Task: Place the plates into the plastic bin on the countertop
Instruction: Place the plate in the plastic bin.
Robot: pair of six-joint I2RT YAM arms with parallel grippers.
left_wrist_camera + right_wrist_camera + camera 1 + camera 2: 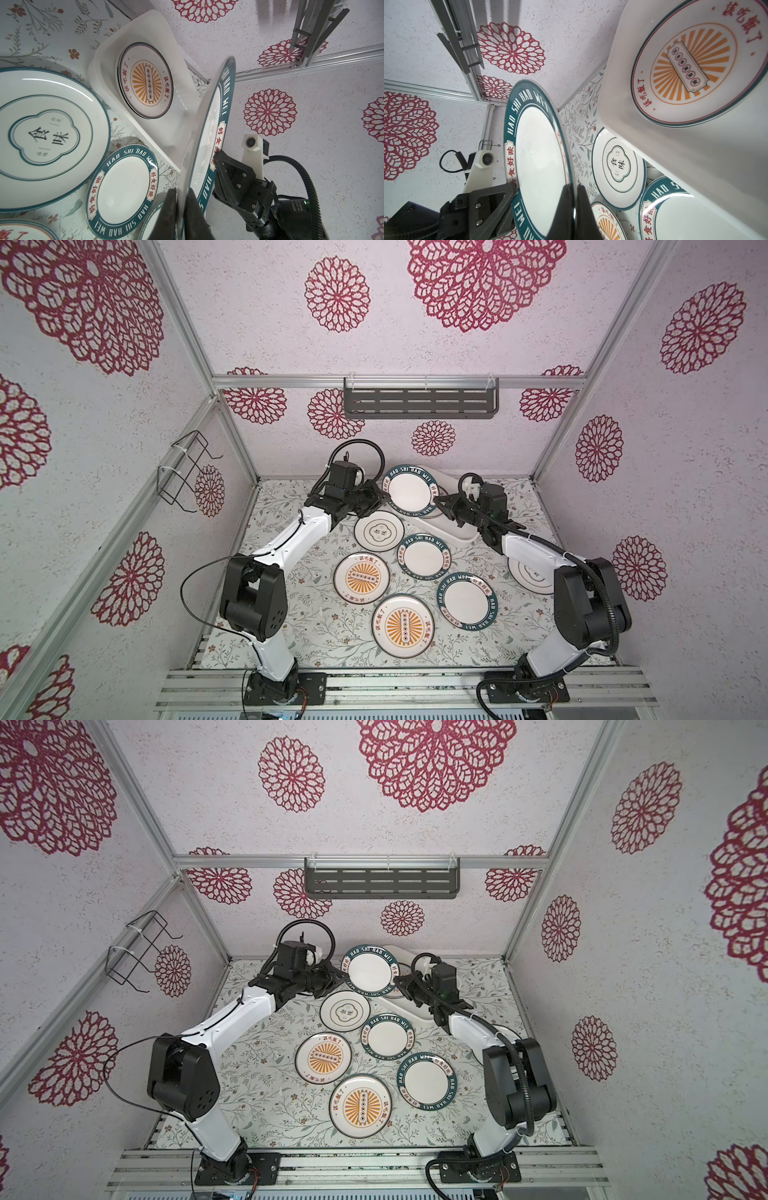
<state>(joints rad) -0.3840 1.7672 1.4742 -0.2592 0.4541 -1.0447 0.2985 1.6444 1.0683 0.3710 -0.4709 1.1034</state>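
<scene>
A teal-rimmed plate [409, 489] [371, 969] hangs tilted above the plastic bin [453, 536] [409, 1011] at the back of the countertop [291, 614]. My left gripper [384, 499] [180, 193] is shut on its left edge. My right gripper [438, 504] [574, 189] is shut on the opposite edge. A sunburst plate [145, 81] [689, 60] lies flat in the bin. On the countertop lie a clover plate [379, 531], two teal plates [423, 556] [467, 601] and two sunburst plates [362, 577] [403, 626]. Another clover plate [530, 576] is partly hidden under my right arm.
A dark slotted shelf [419, 402] hangs on the back wall above the bin. A black wire rack [183, 477] juts from the left wall. Aluminium frame posts bound the countertop on the left, right and back.
</scene>
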